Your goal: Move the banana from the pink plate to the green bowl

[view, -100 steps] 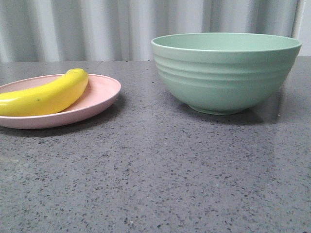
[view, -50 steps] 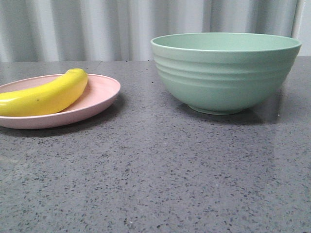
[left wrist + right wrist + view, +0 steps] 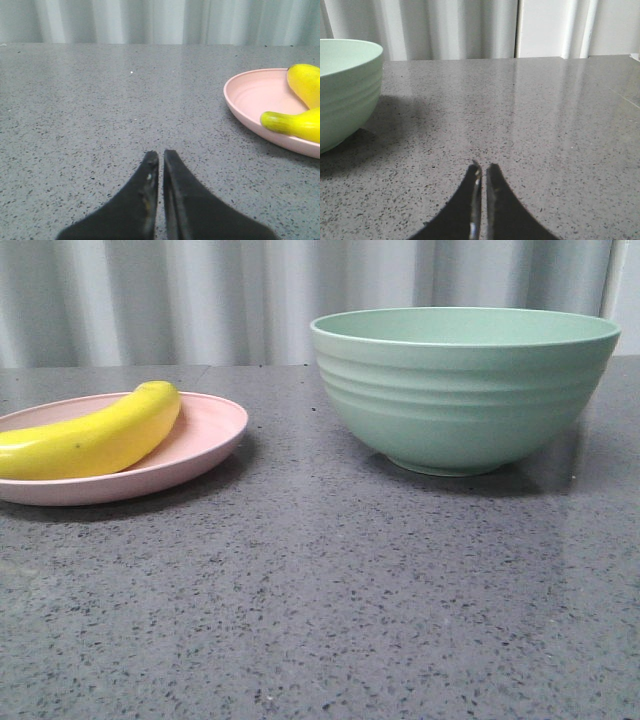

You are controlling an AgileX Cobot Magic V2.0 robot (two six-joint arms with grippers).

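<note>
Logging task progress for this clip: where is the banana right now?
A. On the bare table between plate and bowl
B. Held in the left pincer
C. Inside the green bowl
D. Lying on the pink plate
D: the banana lies on the pink plate, apart from the green bowl, and the left pincer is shut on nothing.

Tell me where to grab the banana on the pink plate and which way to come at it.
Grip the banana across its thick middle, coming down from above with the left gripper, likely the nearer one. It lies flat on the pink plate, so its sides are exposed while the plate's low rim hinders a sideways approach.
</note>
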